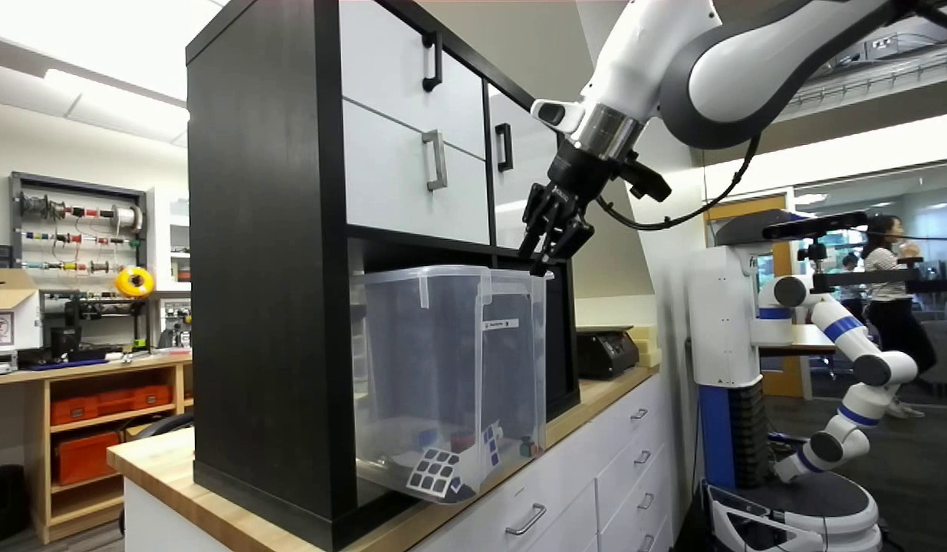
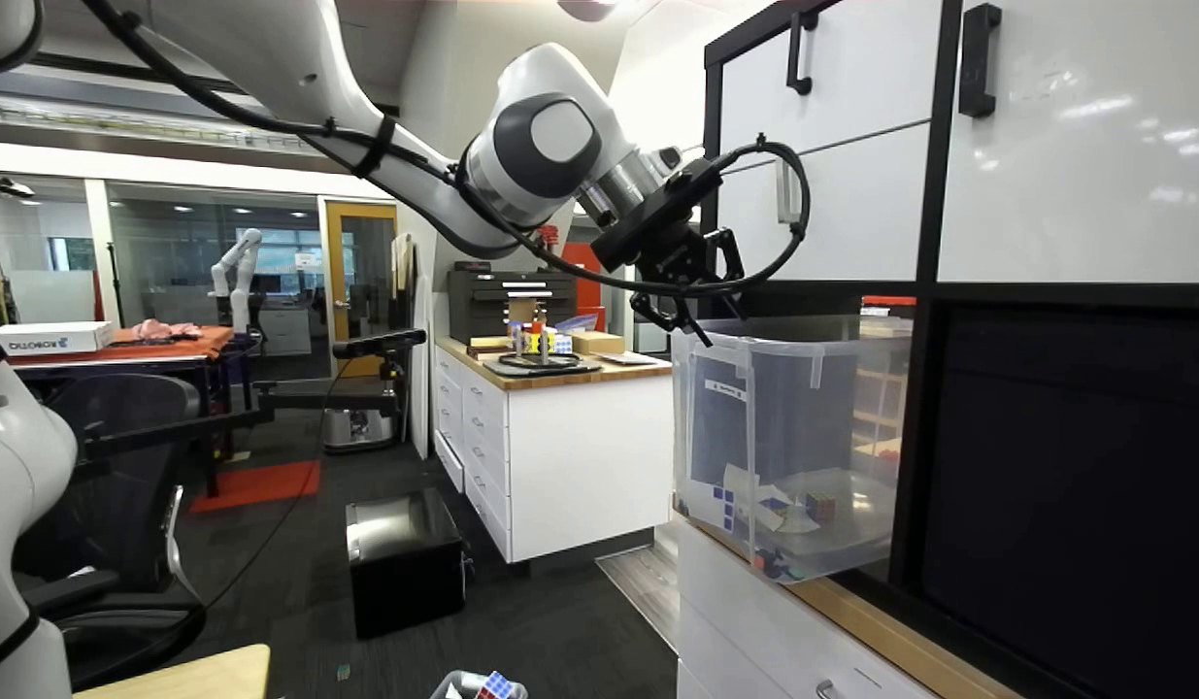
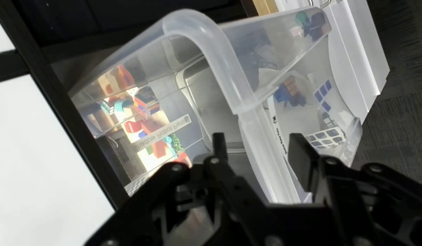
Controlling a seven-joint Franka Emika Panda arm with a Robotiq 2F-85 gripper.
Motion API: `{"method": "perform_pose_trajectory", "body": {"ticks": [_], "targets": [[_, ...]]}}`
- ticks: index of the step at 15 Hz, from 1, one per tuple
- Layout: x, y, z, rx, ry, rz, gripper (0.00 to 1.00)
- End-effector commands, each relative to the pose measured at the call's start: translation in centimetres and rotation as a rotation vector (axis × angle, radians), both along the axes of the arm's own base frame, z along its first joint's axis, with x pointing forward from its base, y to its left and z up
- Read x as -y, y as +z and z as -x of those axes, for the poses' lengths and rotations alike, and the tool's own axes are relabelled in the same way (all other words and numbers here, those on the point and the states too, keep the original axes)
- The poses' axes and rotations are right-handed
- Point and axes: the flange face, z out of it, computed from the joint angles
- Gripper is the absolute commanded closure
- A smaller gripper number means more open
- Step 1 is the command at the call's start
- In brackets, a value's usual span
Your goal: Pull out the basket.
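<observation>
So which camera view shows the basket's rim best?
The wrist view: the basket's rim crosses it large and close, appearing between the open jaws. Both exterior views show it smaller, nearly edge-on, with the jaws overlapping part of it.

My gripper (image 1: 532,262) hangs by the rim of the clear basket (image 1: 431,345), its jaws parted. The basket juts out of a black cabinet (image 1: 258,268), small coloured things (image 1: 527,447) near its bottom; white drawers (image 1: 385,172) sit above it, a wooden counter (image 1: 162,454) below. Well beyond it stand another robot (image 1: 721,322) and a woman (image 1: 883,264).
</observation>
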Motion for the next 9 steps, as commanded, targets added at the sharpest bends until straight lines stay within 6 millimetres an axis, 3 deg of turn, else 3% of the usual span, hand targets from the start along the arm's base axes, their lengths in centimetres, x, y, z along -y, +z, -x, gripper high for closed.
{"method": "perform_pose_trajectory", "body": {"ticks": [1, 4, 9], "targets": [[0.8, 1.5, 2.7, 0.020, -0.016, -0.006, 0.19], [1.0, 2.3, 3.4, 0.013, -0.040, -0.008, 0.00], [1.1, 4.0, 4.5, -0.157, -0.141, -0.018, 0.00]]}}
